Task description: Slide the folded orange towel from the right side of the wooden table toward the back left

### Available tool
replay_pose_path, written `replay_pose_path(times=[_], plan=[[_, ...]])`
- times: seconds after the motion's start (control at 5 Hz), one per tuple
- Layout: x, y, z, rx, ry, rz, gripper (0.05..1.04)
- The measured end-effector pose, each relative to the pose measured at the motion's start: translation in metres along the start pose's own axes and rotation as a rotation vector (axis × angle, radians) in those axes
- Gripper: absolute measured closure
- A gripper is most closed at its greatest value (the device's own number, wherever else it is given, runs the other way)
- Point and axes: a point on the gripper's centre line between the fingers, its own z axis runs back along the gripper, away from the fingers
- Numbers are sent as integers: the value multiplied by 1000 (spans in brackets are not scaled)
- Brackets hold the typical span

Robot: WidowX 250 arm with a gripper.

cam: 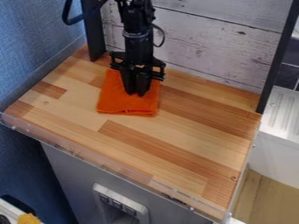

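camera view: your gripper [136, 93] is over the orange cloth [126, 105], towards the bench's [192, 146] back left; you can't tell whether it's open or closed. pressing too low could bunch the cloth.

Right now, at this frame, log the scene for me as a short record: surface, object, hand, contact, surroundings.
surface: wood-strip tabletop, clear strip along its front edge
object: orange cloth, folded, lying flat near the back left
hand: black, pointing down over the cloth's middle
contact: touching or just above the cloth, cannot tell
behind: whitewashed plank panel between black posts
left: blue wall
right: white ridged surface
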Motion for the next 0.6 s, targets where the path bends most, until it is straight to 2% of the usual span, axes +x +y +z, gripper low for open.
replay_pose_path(times=[0.2, 0.4, 0.6], plan=[[-12, -29, 25, 17, -24, -15, 290], [-28, -52, 49, 34, -46, -19, 87], [-45, -77, 71, 41, -67, -24, 85]])
